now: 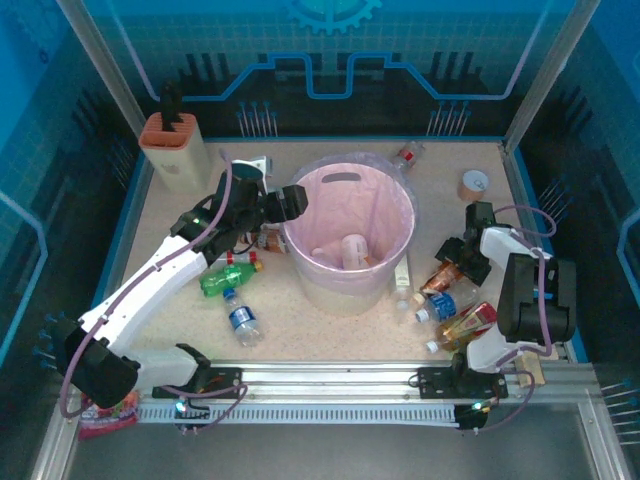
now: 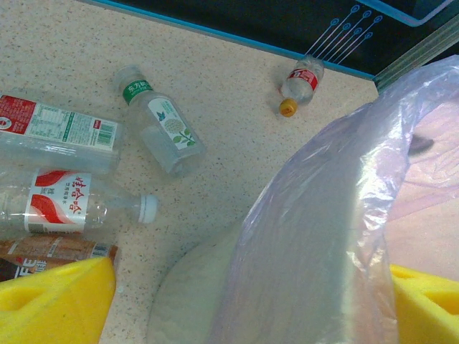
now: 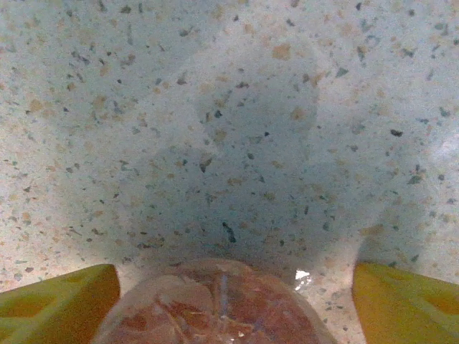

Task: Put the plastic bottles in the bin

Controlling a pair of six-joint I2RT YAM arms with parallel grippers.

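Your left gripper gapes wide at the bin rim; right gripper, also wide, straddles an amber bottle near the table's right edge.

Glossy translucent bin liner, speckled table

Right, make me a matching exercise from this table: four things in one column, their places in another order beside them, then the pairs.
Things:
1. green bottle
2. knife block
3. cup
4. red-labelled bottle

Places:
A. far right of the table
B. behind the bin, at the far edge
C. far left corner
D. lying left of the bin

Pairs: 1-D; 2-C; 3-A; 4-B
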